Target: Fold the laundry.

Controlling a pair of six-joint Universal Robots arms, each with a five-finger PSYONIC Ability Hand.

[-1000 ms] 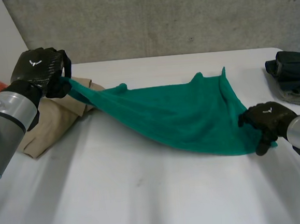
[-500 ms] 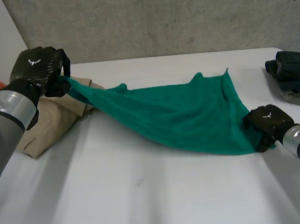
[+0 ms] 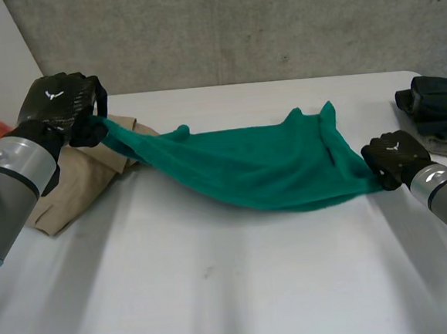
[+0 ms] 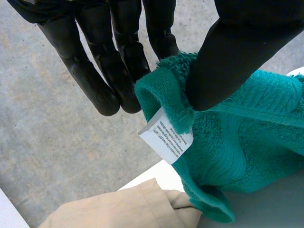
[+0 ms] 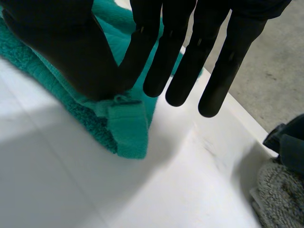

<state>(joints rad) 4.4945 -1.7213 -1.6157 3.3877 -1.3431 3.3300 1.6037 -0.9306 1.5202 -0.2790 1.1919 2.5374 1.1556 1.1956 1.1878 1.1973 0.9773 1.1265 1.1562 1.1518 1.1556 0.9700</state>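
towel: green, fluffy, stretched in a sagging band across the desk, mid-frame | left robot hand: pinches its tagged corner, upper left | right robot hand: pinches the opposite corner, right side

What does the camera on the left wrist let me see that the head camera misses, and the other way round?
Left wrist view: a white care label at the green towel's corner, right where the left hand pinches it between thumb and fingers. Head view: the towel stretched above the white table to the right hand, which grips its other end, plus dark clothes piled at the table's right side. Both: the towel, the left hand and the beige garment near it.
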